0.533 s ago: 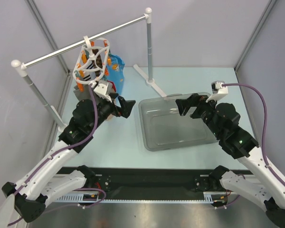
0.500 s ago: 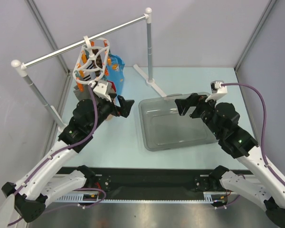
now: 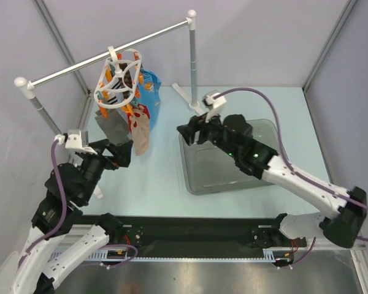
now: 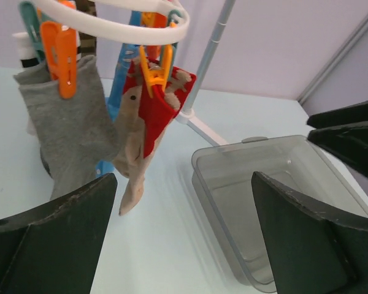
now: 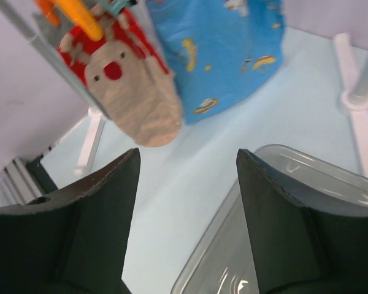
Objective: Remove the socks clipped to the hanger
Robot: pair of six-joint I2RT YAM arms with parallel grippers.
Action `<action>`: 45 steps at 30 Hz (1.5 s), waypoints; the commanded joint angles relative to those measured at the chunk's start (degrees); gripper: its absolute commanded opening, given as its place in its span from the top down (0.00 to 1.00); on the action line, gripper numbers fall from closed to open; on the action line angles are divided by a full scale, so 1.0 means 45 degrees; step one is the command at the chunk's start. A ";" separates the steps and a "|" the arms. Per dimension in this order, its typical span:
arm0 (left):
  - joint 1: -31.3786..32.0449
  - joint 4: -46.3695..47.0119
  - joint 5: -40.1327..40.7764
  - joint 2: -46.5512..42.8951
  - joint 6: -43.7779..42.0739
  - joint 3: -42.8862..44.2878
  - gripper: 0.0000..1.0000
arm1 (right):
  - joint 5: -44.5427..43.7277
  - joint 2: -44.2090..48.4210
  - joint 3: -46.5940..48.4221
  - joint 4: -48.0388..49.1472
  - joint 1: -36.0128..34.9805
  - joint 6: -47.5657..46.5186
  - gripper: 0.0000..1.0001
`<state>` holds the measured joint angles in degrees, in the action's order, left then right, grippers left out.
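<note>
The white ring hanger [image 3: 118, 76] hangs from the rail with orange and blue clips. A grey sock [image 3: 112, 125] and a beige-pink sock with a red cuff [image 3: 141, 131] dangle from it. In the left wrist view the grey sock [image 4: 67, 135] and beige-pink sock [image 4: 141, 131] hang on orange clips [image 4: 154, 67]. My left gripper [image 3: 124, 155] is open and empty, near and left of the socks. My right gripper [image 3: 184, 132] is partly open and empty, right of the socks, over the tray's left edge. It faces the beige-pink sock [image 5: 126, 86].
A bright blue printed cloth [image 3: 149, 92] hangs behind the socks and shows in the right wrist view [image 5: 221, 49]. A clear grey tray [image 3: 199, 184] lies at centre right. The white rail [image 3: 80, 64] stands on two posts, with a foot [image 3: 193, 101] near the tray.
My left arm has drawn back from the hanger toward the near left. My right arm has swung left across the tray toward the socks. My left gripper stays open; my right gripper is closing.
</note>
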<state>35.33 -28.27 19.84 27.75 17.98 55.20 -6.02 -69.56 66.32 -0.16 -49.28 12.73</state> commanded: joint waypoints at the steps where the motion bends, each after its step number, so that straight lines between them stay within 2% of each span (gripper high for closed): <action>1: -0.0078 -0.1353 0.0612 0.0376 0.0321 -0.0838 0.03 | 0.0555 -0.1452 0.1021 0.2260 -0.0650 -0.1481 0.33; 7: -0.0351 -0.1569 -0.0773 0.0943 0.1219 -0.1990 0.06 | 0.1627 -0.4422 0.2191 0.4798 -0.0573 -0.1930 0.37; 13: -0.2497 -0.1160 -0.4070 0.1236 0.1650 -0.2676 0.06 | 0.3075 -0.6981 0.3482 0.5795 -0.0066 -0.2536 0.43; 19: -0.2871 -0.0828 -0.3997 0.0866 0.1864 -0.3027 0.07 | 0.5202 -0.8542 0.3640 0.7572 0.0695 -0.2166 0.44; 27: -0.2851 -0.0301 -0.4270 0.0163 0.2079 -0.3184 0.10 | 0.7389 -0.9718 0.4343 0.8532 0.1184 -0.1736 0.50; 34: -0.2871 -0.0377 -0.4291 0.0103 0.1826 -0.2971 0.13 | 0.8855 -1.0225 0.4675 0.9274 0.1263 -0.0975 0.50; 38: -0.2852 -0.0495 -0.4291 0.0395 0.1553 -0.2696 0.14 | 0.8820 -1.0674 0.5104 0.9431 0.1224 -0.0486 0.52; 41: -0.2871 -0.0475 -0.4116 0.0533 0.1513 -0.2716 0.15 | 0.8604 -1.0773 0.5203 0.9295 0.1302 -0.0330 0.66; 42: -0.2852 -0.0436 -0.4134 0.0610 0.1513 -0.2754 0.15 | 0.8623 -1.0734 0.5222 0.9217 0.1341 -0.0213 0.79; 45: -0.2851 -0.0066 -0.4290 0.0534 0.1493 -0.3105 0.17 | 0.8546 -1.0072 0.5164 0.8089 0.1458 0.0197 1.00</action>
<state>22.87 -31.35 1.23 30.35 25.43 40.93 32.05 -117.58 87.50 37.80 -43.46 11.33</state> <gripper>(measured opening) 0.838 0.081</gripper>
